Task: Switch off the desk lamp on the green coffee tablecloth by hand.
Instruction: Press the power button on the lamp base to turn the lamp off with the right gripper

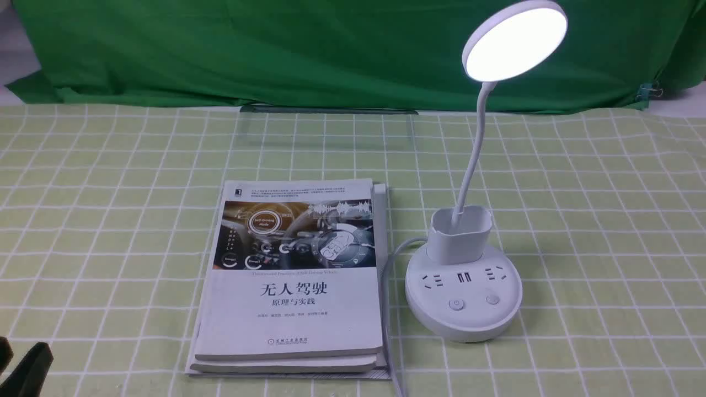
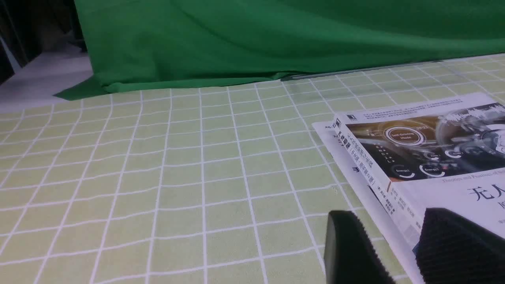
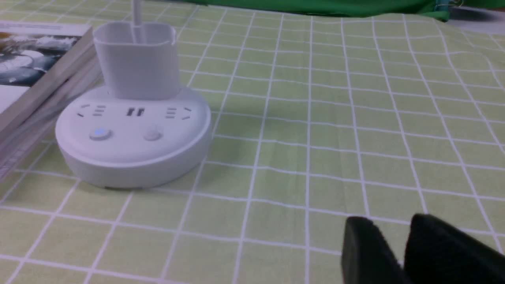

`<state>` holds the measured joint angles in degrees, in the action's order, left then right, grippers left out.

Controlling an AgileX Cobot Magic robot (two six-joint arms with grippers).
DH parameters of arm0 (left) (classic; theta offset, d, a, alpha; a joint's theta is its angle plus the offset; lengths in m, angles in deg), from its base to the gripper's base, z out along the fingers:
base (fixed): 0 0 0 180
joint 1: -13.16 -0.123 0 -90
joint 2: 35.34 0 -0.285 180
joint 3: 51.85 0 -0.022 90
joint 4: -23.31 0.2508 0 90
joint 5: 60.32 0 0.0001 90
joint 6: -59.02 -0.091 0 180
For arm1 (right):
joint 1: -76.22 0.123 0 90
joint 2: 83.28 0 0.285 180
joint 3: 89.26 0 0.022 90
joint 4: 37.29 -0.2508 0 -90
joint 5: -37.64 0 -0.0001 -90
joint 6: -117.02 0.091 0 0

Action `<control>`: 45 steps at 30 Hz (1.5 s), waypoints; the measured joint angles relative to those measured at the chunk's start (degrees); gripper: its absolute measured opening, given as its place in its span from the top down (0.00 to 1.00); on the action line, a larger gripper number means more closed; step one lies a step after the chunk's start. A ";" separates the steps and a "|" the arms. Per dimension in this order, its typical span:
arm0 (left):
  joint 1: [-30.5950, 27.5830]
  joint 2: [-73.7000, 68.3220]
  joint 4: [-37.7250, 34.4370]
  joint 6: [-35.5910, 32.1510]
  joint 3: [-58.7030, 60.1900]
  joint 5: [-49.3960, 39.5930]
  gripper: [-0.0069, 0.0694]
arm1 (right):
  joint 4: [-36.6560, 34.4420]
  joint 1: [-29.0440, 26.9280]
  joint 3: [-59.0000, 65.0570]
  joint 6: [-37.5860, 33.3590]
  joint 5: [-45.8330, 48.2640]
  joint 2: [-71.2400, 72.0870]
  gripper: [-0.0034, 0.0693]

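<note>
The desk lamp (image 1: 463, 309) (lit) stands on the green coffee tablecloth (image 1: 606, 248) before a green backdrop (image 1: 276, 49), well apart from the right pincer (image 3: 390, 224), which is slightly parted and empty.

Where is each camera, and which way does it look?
Front view: between the arms, facing forward at the books, the lit desk lamp and the green coffee tablecloth; the left claw shows.
Left wrist view: on the left arm, low, facing the books' corner; its claw tips show.
Right wrist view: on the right arm, low, facing the lamp's base; the right claw shows.
Shared: front and right wrist views both see the lamp's two buttons.
</note>
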<state>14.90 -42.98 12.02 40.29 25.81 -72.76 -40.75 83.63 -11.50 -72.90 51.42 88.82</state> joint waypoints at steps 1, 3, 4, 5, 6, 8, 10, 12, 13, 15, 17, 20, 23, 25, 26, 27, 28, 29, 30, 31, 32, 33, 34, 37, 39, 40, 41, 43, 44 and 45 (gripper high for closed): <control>0.00 0.00 0.00 0.00 0.00 0.00 0.59 | 0.00 0.00 0.00 0.00 0.00 0.00 0.62; 0.00 0.00 0.00 0.00 0.00 0.00 0.59 | 0.00 0.00 0.00 0.00 0.00 0.00 0.62; 0.00 0.00 0.00 0.00 0.00 0.00 0.59 | 0.00 0.00 0.00 0.00 0.00 0.00 0.62; 0.00 0.00 0.00 0.00 0.00 0.00 0.59 | 0.00 0.00 0.00 0.00 0.00 0.00 0.62; 0.00 0.00 0.00 0.00 0.00 0.00 0.59 | 0.00 0.00 0.00 0.00 0.00 0.00 0.62; 0.00 0.00 0.00 0.00 0.00 0.00 0.59 | 0.00 0.00 0.00 0.00 0.00 0.00 0.62; 0.00 0.00 0.00 0.00 0.00 0.00 0.59 | 0.00 0.00 0.00 0.00 0.00 0.00 0.62; 0.00 0.00 0.00 0.00 0.00 0.00 0.59 | 0.00 0.00 0.00 0.00 0.00 0.00 0.62; 0.00 0.00 0.00 0.00 0.00 0.00 0.59 | 0.00 0.00 0.00 0.00 0.00 0.00 0.62; 0.00 0.00 0.00 0.00 0.00 0.00 0.59 | 0.00 0.00 0.00 0.00 0.00 0.00 0.62; 0.00 0.00 0.00 0.00 0.00 0.00 0.59 | 0.00 0.00 0.00 0.00 0.00 0.00 0.62; 0.00 0.00 0.00 0.00 0.00 0.00 0.59 | 0.00 0.00 0.00 0.00 0.00 0.00 0.62; 0.00 0.00 0.00 0.00 0.00 0.00 0.59 | 0.00 0.00 0.00 0.00 0.00 0.00 0.62; 0.00 0.00 0.00 0.00 0.00 0.00 0.59 | 0.00 0.00 0.00 0.00 0.00 0.00 0.62; 0.00 0.00 0.00 0.00 0.00 0.00 0.59 | 0.00 0.00 0.00 0.00 0.00 0.00 0.62; 0.00 0.00 0.00 0.00 0.00 0.00 0.59 | 0.00 0.00 0.00 0.00 0.00 0.00 0.62; 0.00 0.00 0.00 0.00 0.00 0.00 0.59 | 0.00 0.00 0.00 0.00 0.00 0.00 0.62; 0.00 0.00 0.00 0.00 0.00 0.00 0.59 | 0.00 0.00 0.00 0.00 0.00 0.00 0.62; 0.00 0.00 0.00 0.00 0.00 0.00 0.59 | 0.00 0.00 0.00 0.00 0.00 0.00 0.62; 0.00 0.00 0.00 0.00 0.00 0.00 0.59 | 0.00 0.00 0.00 0.00 0.00 0.00 0.62; 0.00 0.00 0.00 0.00 0.00 0.00 0.59 | 0.00 0.00 0.00 0.00 0.00 0.00 0.62; 0.00 0.00 0.00 0.00 0.00 0.00 0.59 | 0.00 0.00 0.00 0.00 0.00 0.00 0.62; 0.00 0.00 0.00 0.00 0.00 0.00 0.59 | -0.14 0.00 0.00 0.17 -0.54 0.00 0.62; 0.00 0.00 0.00 0.00 0.00 0.00 0.59 | -3.51 0.00 0.00 5.97 -4.33 0.00 0.62; 0.00 0.00 0.00 0.00 0.00 0.00 0.59 | -5.74 0.00 0.00 12.36 -7.87 0.00 0.62; 0.00 0.00 0.00 0.00 0.00 0.00 0.59 | -5.91 0.00 0.00 13.83 -8.65 0.00 0.62; 0.00 0.00 0.00 0.00 0.00 0.00 0.59 | -6.68 0.00 0.00 18.71 -11.24 0.00 0.62; 0.00 0.00 0.00 0.00 0.00 0.00 0.59 | -7.13 0.00 0.00 24.49 -14.24 0.00 0.62; 0.00 0.00 0.00 0.00 0.00 0.00 0.59 | -7.27 0.00 0.00 26.18 -15.45 0.00 0.62; 0.00 0.00 0.00 0.00 0.00 0.00 0.59 | -7.39 0.00 0.00 27.33 -16.84 0.00 0.62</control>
<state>14.90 -42.98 12.02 40.29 25.81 -72.76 -48.15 83.63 -11.50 -45.57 34.57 88.82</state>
